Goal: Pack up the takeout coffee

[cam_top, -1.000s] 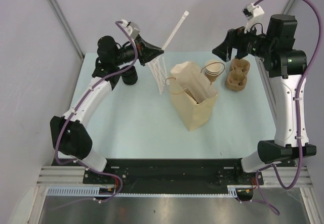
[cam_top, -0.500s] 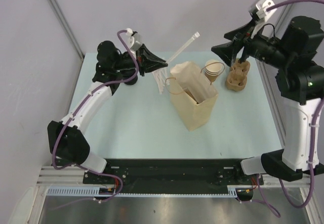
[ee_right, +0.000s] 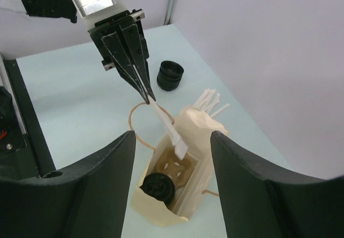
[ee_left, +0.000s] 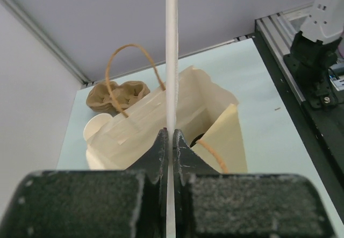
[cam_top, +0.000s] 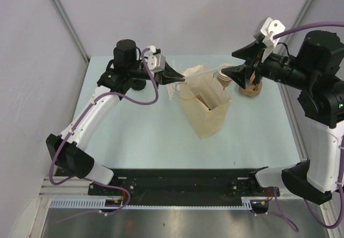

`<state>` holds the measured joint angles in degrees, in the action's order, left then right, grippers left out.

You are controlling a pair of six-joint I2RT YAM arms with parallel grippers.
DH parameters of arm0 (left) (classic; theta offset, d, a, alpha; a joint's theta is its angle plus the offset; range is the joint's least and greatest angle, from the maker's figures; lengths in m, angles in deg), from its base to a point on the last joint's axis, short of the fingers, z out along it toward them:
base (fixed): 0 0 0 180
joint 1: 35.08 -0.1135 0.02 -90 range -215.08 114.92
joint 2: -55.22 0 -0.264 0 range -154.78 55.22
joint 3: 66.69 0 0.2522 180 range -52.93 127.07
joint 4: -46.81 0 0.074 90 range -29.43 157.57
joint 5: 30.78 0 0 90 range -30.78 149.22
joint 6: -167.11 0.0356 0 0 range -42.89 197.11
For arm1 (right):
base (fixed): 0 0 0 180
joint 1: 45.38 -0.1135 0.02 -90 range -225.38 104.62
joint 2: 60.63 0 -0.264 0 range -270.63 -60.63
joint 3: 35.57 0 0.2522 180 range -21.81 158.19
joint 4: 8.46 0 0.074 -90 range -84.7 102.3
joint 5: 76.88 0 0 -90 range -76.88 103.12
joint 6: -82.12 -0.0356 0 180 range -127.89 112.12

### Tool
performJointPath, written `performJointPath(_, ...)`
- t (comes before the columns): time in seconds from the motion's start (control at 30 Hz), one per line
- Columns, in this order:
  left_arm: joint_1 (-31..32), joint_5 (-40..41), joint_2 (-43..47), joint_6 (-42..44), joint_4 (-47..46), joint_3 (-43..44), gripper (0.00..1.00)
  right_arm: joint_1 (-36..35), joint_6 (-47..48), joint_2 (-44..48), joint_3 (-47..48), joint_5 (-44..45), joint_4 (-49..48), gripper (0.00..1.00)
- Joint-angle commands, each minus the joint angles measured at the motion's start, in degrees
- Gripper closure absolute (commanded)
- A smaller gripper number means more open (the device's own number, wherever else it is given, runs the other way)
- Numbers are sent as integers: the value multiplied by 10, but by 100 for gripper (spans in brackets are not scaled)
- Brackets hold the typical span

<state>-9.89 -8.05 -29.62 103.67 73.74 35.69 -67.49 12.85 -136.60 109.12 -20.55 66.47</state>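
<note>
Since one second ago the left gripper (cam_top: 180, 78) has swung to the right, away from the bundle of straws (cam_top: 171, 90), and its white straw (cam_top: 201, 72), which before pointed up and far, now lies almost level over the mouth of the paper bag (cam_top: 207, 114). The right gripper (cam_top: 232, 65) has risen and now hangs above the stacked paper cups (cam_top: 221, 74) and the pulp cup carrier (cam_top: 252, 90).

The left fingers are clenched on the near end of the white straw; in the left wrist view the straw runs straight out between the two tips. The right fingers stand apart with the free end of the straw between them, and they look down at the bag from the far right.

The paper bag stands upright and open in the middle of the table (cam_top: 134, 136), with its string handles up. The takeout coffee (ee_right: 158, 187) sits inside the bag, at the bottom, and only its round black lid shows through the mouth. The free end of the straw is above this opening. The loose black lids (ee_right: 170, 76) stay on the table at the far left, well apart from the bag.
</note>
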Motion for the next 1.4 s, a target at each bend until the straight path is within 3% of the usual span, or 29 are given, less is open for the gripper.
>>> performJointPath(0.0,26,-15,23,96,58,28,100,-16,35,9,-5,11,38,39)
performJointPath(0.47,64,-16,9,116,69,47,100,-87,50,15,-60,93,108,48)
performJointPath(0.67,71,-20,6,129,82,47,100,-100,38,15,-63,113,98,65)
performJointPath(0.83,71,-18,0,123,77,46,100,-109,33,13,-67,125,87,92)
performJointPath(0.87,71,-12,-2,116,71,46,86,-110,31,14,-68,127,84,100)
performJointPath(0.97,67,4,1,71,35,36,57,-109,27,17,-74,146,78,100)
performJointPath(1.03,58,13,10,4,-32,17,47,-107,21,26,-86,164,72,100)
performJointPath(1.07,43,14,12,-31,-65,9,34,-106,17,29,-91,172,70,100)
performJointPath(1.13,22,16,13,-148,-173,-10,26,-105,-1,42,-108,198,63,100)
performJointPath(1.17,1,20,12,-185,-204,-13,15,-99,-5,46,-113,200,62,100)
performJointPath(1.23,-17,30,6,-286,-279,-14,11,-85,-16,61,-135,207,62,100)
performJointPath(1.37,-51,70,7,-357,-314,-6,5,-63,-25,78,-177,242,48,100)
